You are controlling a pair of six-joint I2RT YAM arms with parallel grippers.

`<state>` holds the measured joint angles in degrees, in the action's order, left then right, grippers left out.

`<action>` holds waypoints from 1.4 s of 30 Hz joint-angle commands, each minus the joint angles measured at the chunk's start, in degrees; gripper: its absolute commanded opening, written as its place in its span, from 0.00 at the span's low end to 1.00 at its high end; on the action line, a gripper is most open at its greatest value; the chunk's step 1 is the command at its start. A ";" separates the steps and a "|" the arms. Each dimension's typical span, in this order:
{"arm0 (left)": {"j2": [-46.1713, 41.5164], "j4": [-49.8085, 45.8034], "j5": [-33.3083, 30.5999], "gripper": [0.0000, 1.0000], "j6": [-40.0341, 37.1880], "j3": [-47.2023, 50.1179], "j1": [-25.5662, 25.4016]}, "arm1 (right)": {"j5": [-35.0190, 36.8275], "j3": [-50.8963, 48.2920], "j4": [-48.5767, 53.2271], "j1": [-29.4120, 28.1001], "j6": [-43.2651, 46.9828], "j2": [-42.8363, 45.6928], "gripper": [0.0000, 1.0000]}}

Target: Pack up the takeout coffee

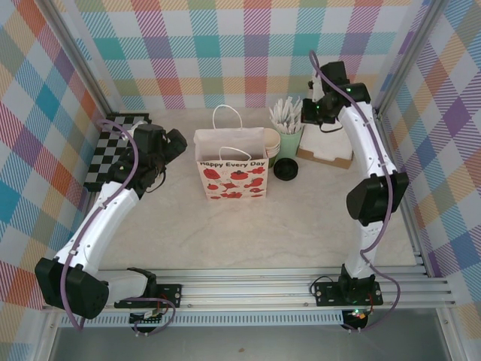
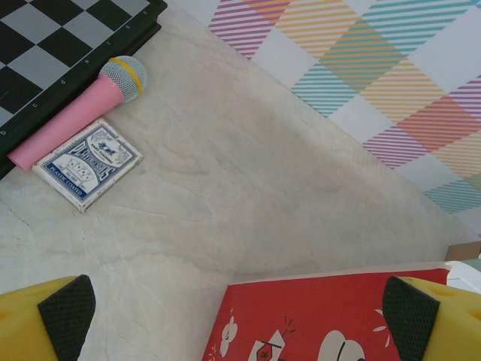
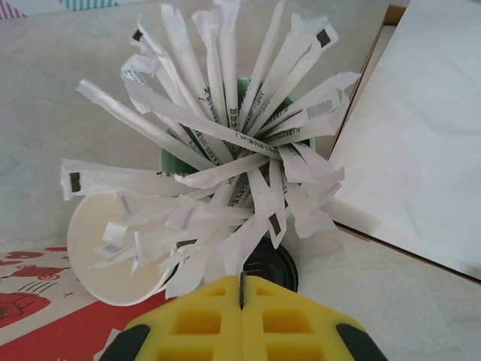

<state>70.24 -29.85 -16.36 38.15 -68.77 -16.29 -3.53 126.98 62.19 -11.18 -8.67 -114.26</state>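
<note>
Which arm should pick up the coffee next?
Right. The takeout coffee stands right of the paper bag, close to the right end effector, shut above the straw cup. It must open first. The left end effector, open, is beyond the bag's other side.

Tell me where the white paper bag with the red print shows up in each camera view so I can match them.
Top external: the paper bag stands upright mid-table, handles up.
Left wrist: its red-printed side lies along the bottom edge, centre to right.
Right wrist: its print shows in the bottom-left corner, below the cream cup.
Shared landmark: the pale marbled tabletop.
</note>
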 commanded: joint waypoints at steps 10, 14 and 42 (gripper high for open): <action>0.43 1.19 2.01 1.00 -1.28 -1.38 0.47 | 6.39 1.00 0.17 0.20 -0.24 3.03 0.03; 0.45 1.43 2.49 1.00 -1.93 -1.40 0.47 | 5.03 -1.82 -3.86 -0.41 2.25 4.53 0.00; 2.19 6.93 13.51 1.00 -9.18 -2.76 0.47 | -2.84 1.71 -6.72 -2.77 -0.15 4.92 0.00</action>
<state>71.92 -24.84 -4.43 30.35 -69.25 -16.29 -2.87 132.03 60.18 -13.56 -7.90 -114.37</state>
